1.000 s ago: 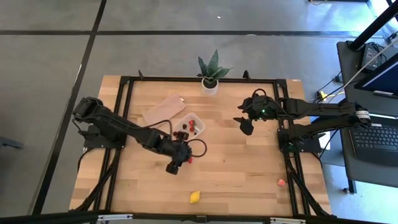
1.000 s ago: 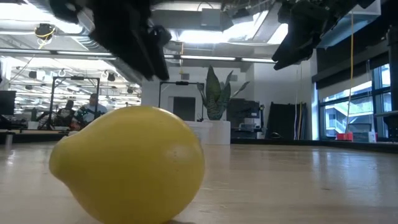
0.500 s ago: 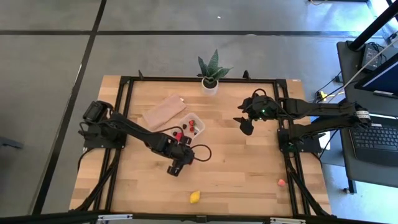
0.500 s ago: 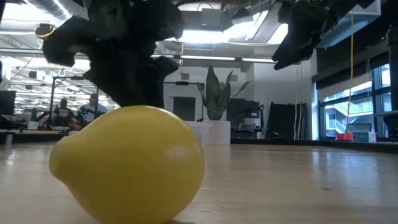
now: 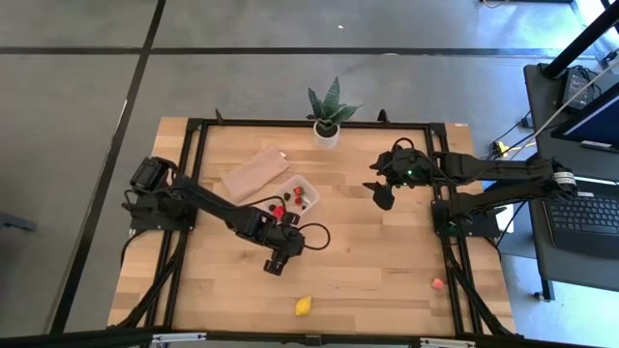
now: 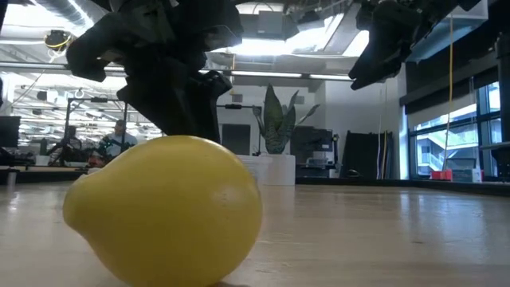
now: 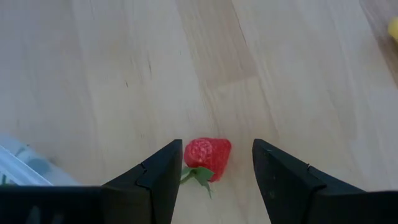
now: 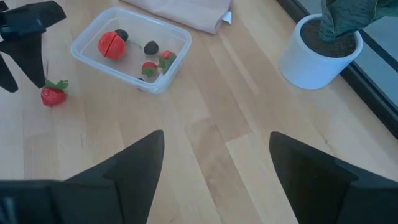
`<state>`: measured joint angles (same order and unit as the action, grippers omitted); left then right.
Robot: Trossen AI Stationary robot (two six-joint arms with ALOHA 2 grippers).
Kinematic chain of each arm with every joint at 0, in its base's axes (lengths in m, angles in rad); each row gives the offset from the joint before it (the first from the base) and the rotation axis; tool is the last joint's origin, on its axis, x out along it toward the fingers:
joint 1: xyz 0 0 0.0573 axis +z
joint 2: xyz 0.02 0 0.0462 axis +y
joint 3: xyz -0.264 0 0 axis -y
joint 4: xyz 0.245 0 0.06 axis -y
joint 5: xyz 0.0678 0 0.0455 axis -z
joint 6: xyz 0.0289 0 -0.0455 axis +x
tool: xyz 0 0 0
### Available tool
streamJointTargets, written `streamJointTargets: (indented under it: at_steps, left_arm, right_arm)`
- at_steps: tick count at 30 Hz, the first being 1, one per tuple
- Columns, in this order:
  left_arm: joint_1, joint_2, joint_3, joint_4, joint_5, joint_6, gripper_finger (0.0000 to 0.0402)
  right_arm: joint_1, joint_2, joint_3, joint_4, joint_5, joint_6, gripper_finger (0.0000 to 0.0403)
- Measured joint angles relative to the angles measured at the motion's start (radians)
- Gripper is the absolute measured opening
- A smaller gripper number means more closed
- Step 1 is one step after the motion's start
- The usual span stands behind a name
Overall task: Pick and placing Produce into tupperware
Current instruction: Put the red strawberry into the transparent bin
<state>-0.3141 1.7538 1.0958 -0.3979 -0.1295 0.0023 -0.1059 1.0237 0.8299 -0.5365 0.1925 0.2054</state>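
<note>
A red strawberry (image 7: 208,155) lies on the wooden table just off the clear tupperware (image 5: 298,193); it also shows in the right wrist view (image 8: 53,94). My left gripper (image 7: 217,145) is open and low over it, one finger on either side, a gap showing at each. In the high view the left gripper (image 5: 279,259) is at mid-table. The tupperware (image 8: 130,46) holds a red round piece (image 8: 112,43), dark berries (image 8: 151,46) and a strawberry (image 8: 149,68). The lemon (image 5: 304,305) lies near the front edge. My right gripper (image 5: 380,191) is open and waits high at the far right.
A flat tan piece (image 5: 255,171) lies beyond the tupperware. A potted plant (image 5: 329,121) stands at the far edge. A small pink piece (image 5: 437,283) lies near the right edge. The lemon (image 6: 163,211) fills the low view's foreground. Bare wood lies between the arms.
My left gripper has come down toward the table and gone a little toward the right edge, closing on the strawberry. The right arm has kept still.
</note>
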Motion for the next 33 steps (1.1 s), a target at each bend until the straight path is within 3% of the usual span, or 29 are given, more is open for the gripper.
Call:
streamJointTargets:
  at_steps: [14, 28, 33]
  left_arm:
    - [-0.002, 0.000, 0.000, -0.009, -0.010, -0.011, 0.0199]
    - [0.006, 0.000, 0.000, -0.033, -0.017, -0.079, 0.0298]
    - [0.005, 0.000, 0.000, -0.033, -0.018, -0.079, 0.0313]
  right_arm:
    - [0.000, 0.000, 0.000, 0.000, 0.000, -0.001, 0.0293]
    - [0.000, 0.000, 0.000, 0.001, 0.000, -0.005, 0.0293]
    - [0.000, 0.000, 0.000, 0.001, 0.000, -0.008, 0.0293]
